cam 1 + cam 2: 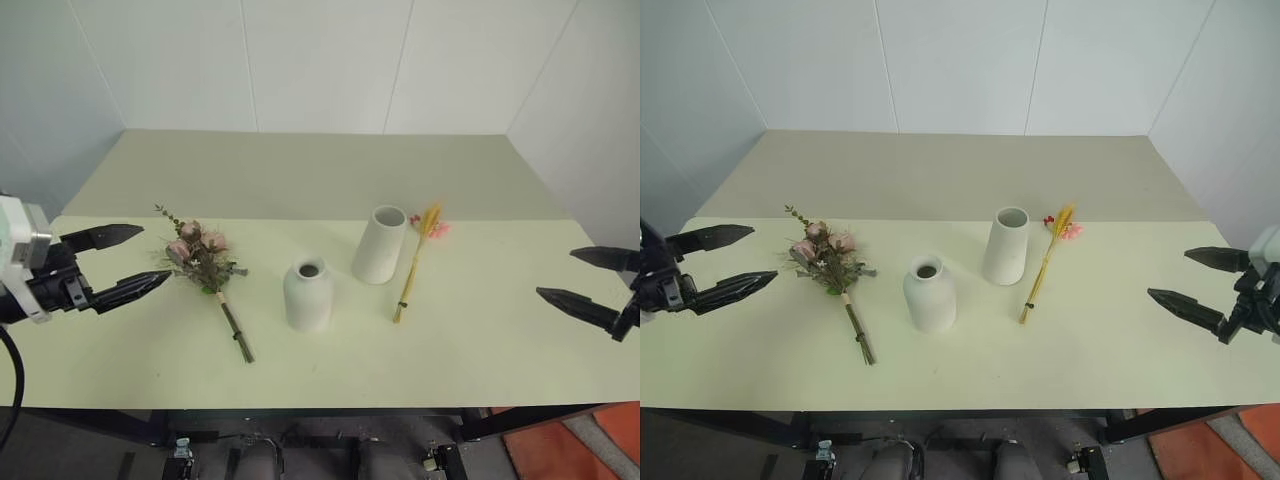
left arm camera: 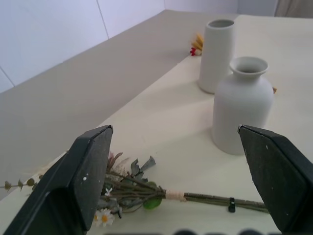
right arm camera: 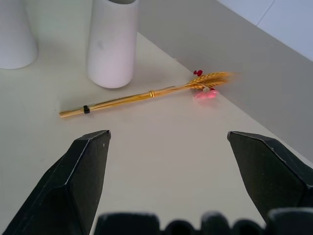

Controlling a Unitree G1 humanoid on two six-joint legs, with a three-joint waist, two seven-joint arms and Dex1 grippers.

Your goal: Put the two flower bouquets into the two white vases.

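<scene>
Surroundings: pale yellow-green table point(image 1: 480, 350), white panelled walls point(image 1: 320, 60).
Grey-beige surface point(image 1: 310, 170) lies beyond the table's far edge; orange-red floor patch point(image 1: 570, 450) shows below the near right corner.

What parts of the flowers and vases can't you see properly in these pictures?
- Inside of the short vase: dark past its narrow mouth, head views.
- Rose bunch: blooms hidden behind the left hand's finger, left wrist view.
- Short vase: cut off by the edge, right wrist view.
</scene>
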